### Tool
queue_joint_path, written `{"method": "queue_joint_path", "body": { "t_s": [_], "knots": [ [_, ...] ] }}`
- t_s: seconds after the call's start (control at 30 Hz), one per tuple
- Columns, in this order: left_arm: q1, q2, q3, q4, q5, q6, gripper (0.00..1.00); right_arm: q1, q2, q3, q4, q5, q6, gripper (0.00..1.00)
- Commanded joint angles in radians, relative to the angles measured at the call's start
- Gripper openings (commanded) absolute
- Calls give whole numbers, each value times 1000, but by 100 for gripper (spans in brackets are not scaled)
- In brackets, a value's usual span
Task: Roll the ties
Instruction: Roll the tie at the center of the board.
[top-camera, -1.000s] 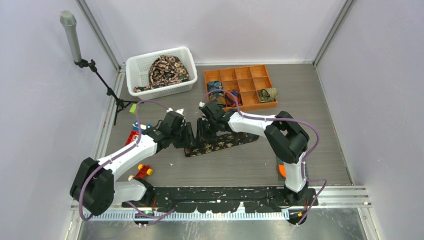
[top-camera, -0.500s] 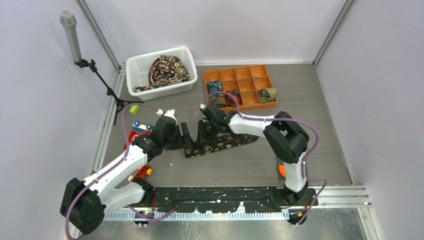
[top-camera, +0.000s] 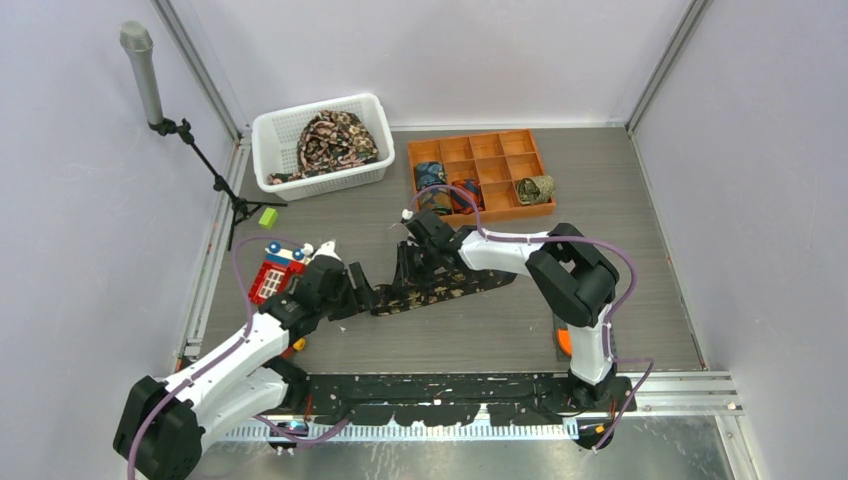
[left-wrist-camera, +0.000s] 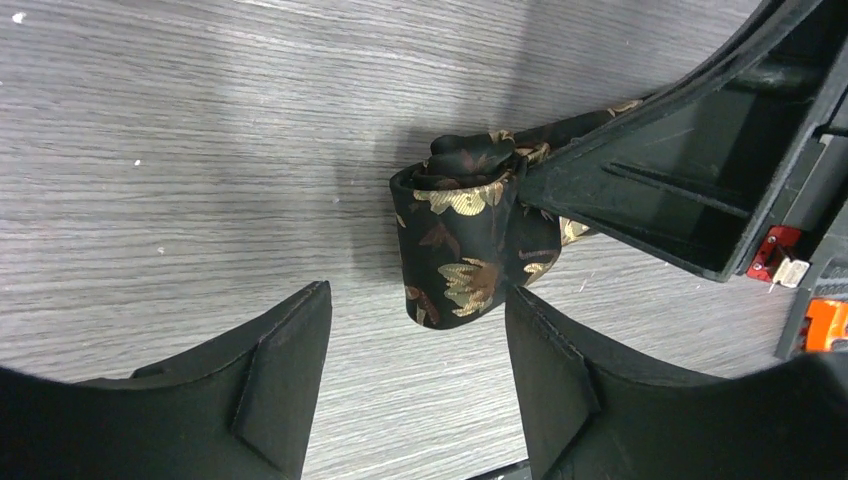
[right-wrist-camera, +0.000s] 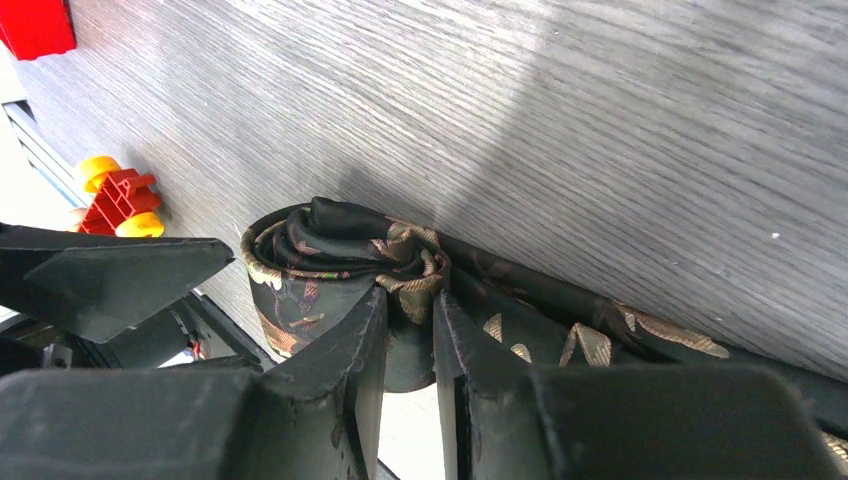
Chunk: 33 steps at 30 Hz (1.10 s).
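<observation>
A black tie (top-camera: 455, 284) with tan leaf print lies across the table's middle, its left end wound into a small roll (left-wrist-camera: 465, 235). My right gripper (right-wrist-camera: 408, 340) is shut on that roll (right-wrist-camera: 300, 270), its fingers pinching the inner folds, and the flat tail (right-wrist-camera: 590, 340) runs off to the right. My left gripper (left-wrist-camera: 413, 305) stands open just short of the roll with nothing between its fingers. In the top view it (top-camera: 358, 292) sits to the left of the right gripper (top-camera: 407, 270).
A white basket (top-camera: 270, 135) at the back left holds a heap of patterned ties (top-camera: 335, 138). An orange compartment tray (top-camera: 520, 150) at the back holds rolled ties (top-camera: 535, 188). Red toy pieces (top-camera: 272, 275) and a green block (top-camera: 267, 217) lie left; a microphone stand (top-camera: 150, 90) rises far left.
My left gripper has opened, let go of the roll and drawn back to the left and nearer. The right gripper has stayed on the roll.
</observation>
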Motion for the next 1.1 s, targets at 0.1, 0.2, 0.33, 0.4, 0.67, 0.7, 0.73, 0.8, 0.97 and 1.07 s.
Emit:
{"method": "queue_joint_path", "body": {
  "t_s": [0.1,0.2,0.33,0.4,0.67,0.7,0.73,0.8,0.97,1.07],
  "knots": [
    [23,-37,-79,190,36,-157,65,4,-2,-36,-26,25,-3,27],
    [26,-57,-119,233,29,-213,65,5,-4,-39,-25,25,-4,27],
    [33,-87,-159,260,9,-267,65,4,-6,-42,-24,25,-4,27],
    [37,-98,-181,285,7,-291,65,4,-7,-45,-24,26,-7,27],
    [50,-43,-219,372,39,-350,64,5,-10,-50,-22,28,-8,27],
    [52,-34,-218,399,39,-352,64,5,-11,-51,-21,28,-7,26],
    [54,-27,-218,408,39,-354,63,5,-11,-51,-22,27,-7,26],
    [57,-11,-218,419,39,-359,63,4,-11,-50,-22,28,-9,26],
    [66,27,-221,439,67,-367,61,5,-14,-51,-21,28,-9,26],
    [70,57,-222,447,66,-370,60,4,-14,-52,-22,28,-11,26]
  ]
}}
